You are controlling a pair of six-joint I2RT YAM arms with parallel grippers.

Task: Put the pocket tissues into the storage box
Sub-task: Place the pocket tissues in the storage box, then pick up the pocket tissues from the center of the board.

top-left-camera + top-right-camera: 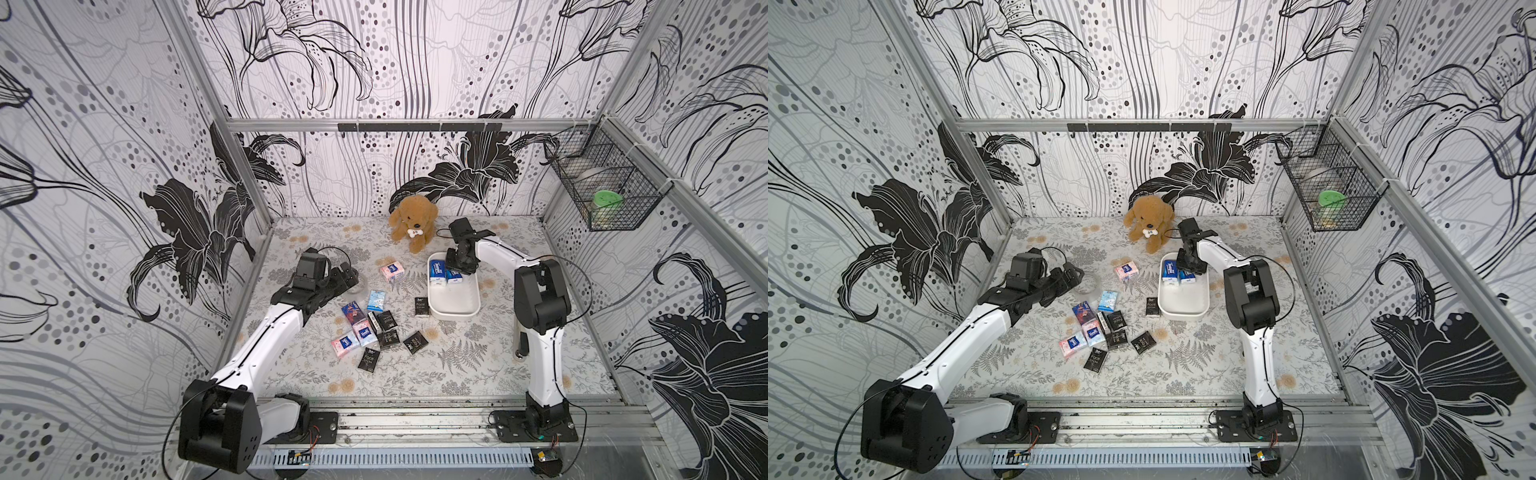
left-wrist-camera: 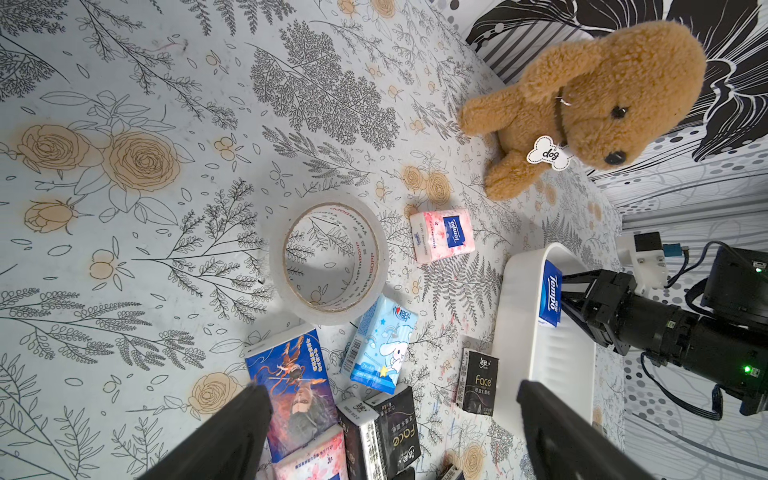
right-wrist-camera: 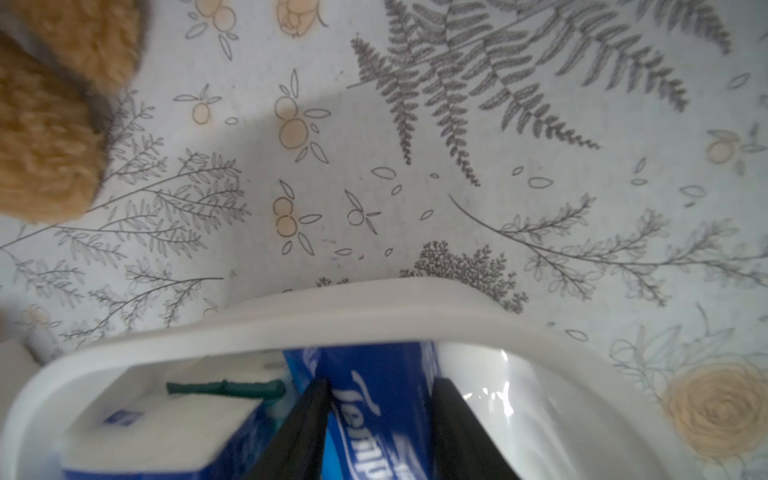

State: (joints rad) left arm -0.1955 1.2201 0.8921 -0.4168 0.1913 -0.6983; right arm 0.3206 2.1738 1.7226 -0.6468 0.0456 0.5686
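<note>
Hovering with jaws spread wide by the loose packets (image 1: 384, 328) scattered on the near half of the table (image 1: 478, 365), the left gripper (image 2: 392, 390) is risking a snag on the tape roll (image 2: 328, 257) close by, or a pinch of two overlapping packets at once. Farther back, the right gripper (image 3: 380, 382) is clamping a blue packet (image 3: 386, 365) on edge inside the box (image 1: 455, 307), next to a second blue packet (image 3: 166, 432), and is risking tipping it over the low rim if it releases askew. Past the dog (image 1: 413, 222), the wire basket (image 1: 606, 187) on the wall is holding something green-topped.
</note>
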